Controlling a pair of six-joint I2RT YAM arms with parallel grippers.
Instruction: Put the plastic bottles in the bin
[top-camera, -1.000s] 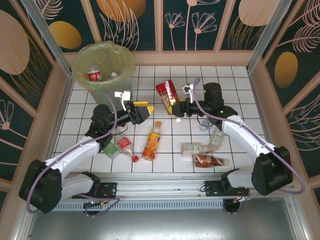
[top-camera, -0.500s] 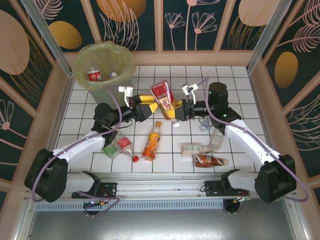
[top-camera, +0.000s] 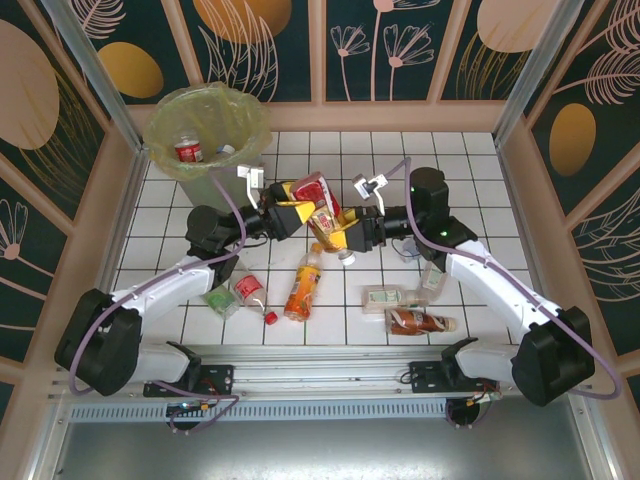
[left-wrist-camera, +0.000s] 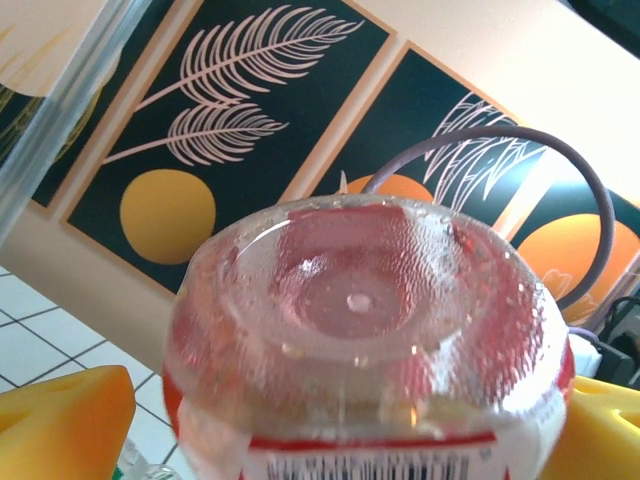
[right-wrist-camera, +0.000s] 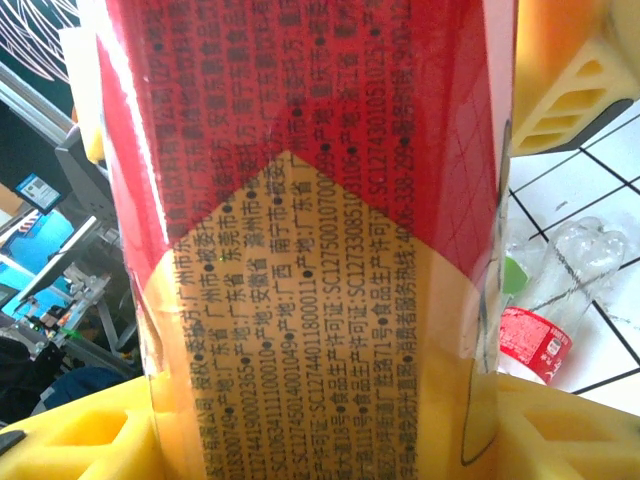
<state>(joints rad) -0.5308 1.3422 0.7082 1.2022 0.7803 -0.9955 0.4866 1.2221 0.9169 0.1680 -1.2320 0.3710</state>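
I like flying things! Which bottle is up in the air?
The red-and-yellow labelled bottle, held off the tiles by the right gripper; the other bottles lie on the tiles or in the bin.

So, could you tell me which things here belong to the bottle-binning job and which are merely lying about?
Job: bin; red-label bottle in the right end effector; orange bottle; loose bottles around it.
Just there: tiled table; patterned wall panels.
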